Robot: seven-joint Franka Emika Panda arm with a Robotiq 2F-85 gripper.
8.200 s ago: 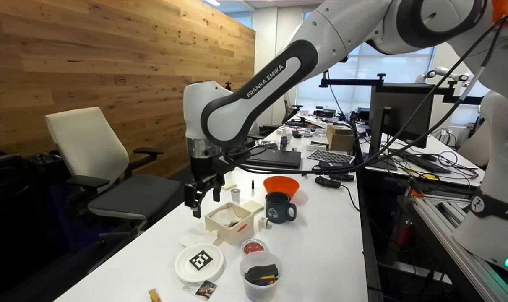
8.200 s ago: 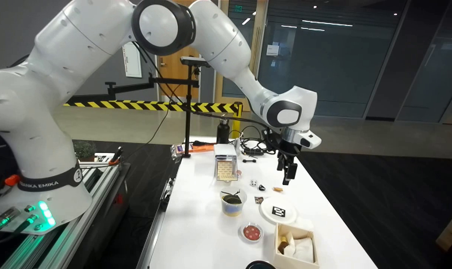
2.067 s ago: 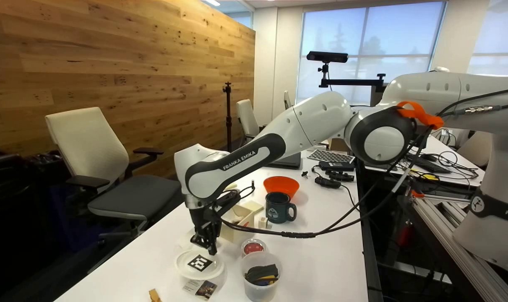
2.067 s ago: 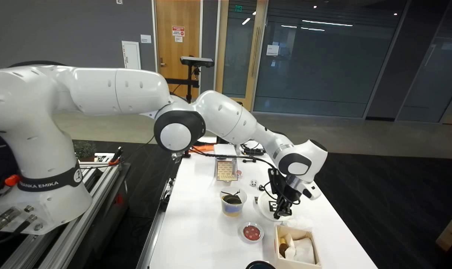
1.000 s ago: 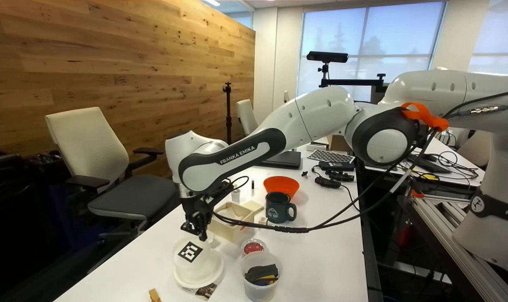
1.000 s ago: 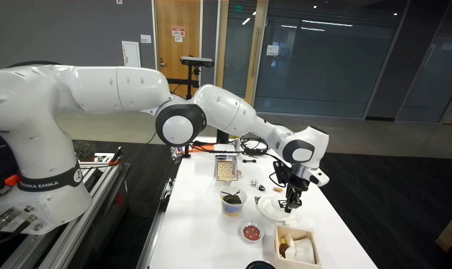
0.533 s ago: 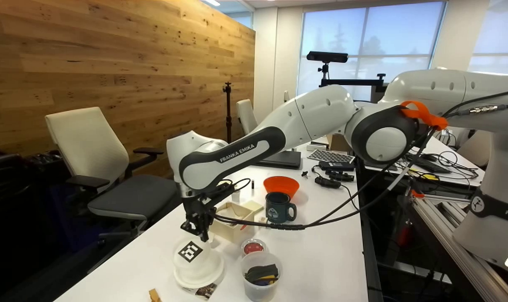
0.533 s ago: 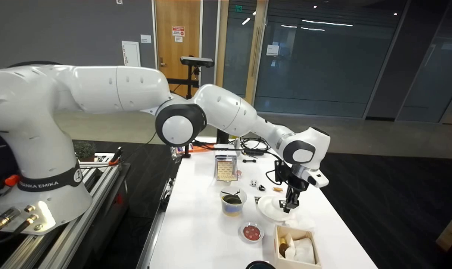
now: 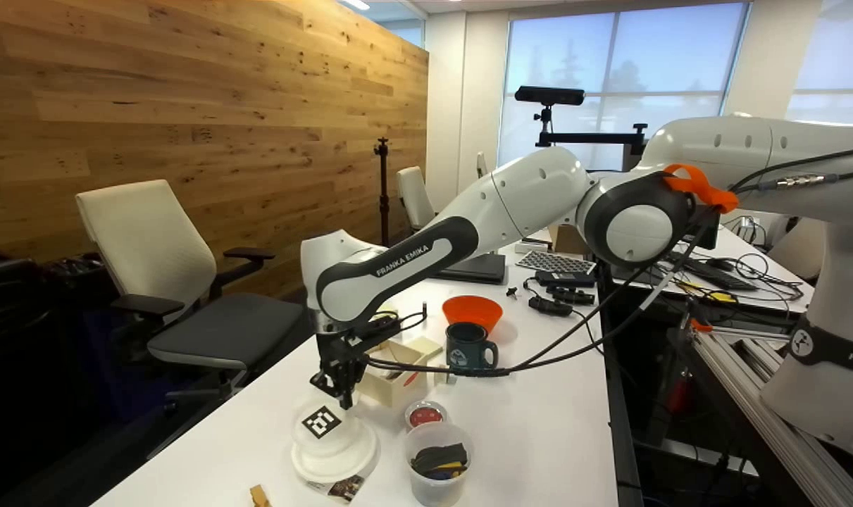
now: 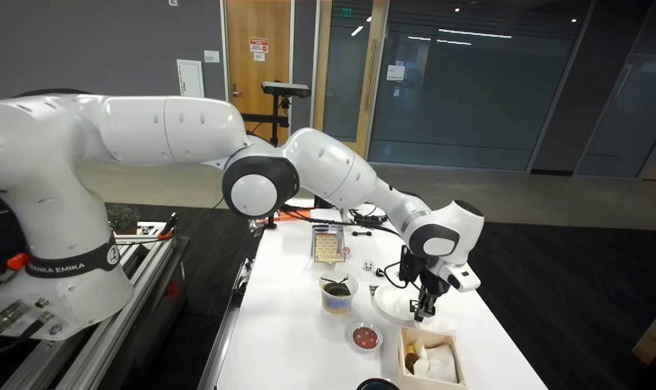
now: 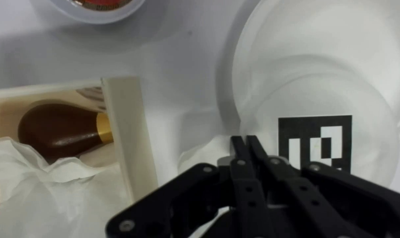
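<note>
My gripper (image 11: 246, 137) is shut on the edge of a round white lid-like disc (image 11: 305, 96). A black-and-white square marker (image 11: 284, 127) is stuck on its top. In both exterior views the disc (image 9: 301, 431) hangs tilted just over a white plate (image 9: 327, 466), shifted to one side of its middle; the fingers hide part of it. In the wrist view the plate (image 11: 318, 29) shows beneath the disc's far side. Crumpled white paper (image 11: 200, 153) lies under the fingers. Beside them stands a pale wooden box (image 11: 130, 132) with white paper and a dark brown, gold-banded piece (image 11: 59, 129) inside.
A small cup with a red top (image 9: 426, 415) and a clear tub of dark items (image 9: 433, 465) stand beside the plate. Past the box are a dark green mug (image 9: 472, 348) and an orange bowl (image 9: 472, 313). A card (image 9: 343, 487) lies partly under the plate.
Earlier the disc lay flat on the plate; it was gripped and raised between two seconds and one second ago. In the last half second the gripper shifted slightly lower and toward the box with it.
</note>
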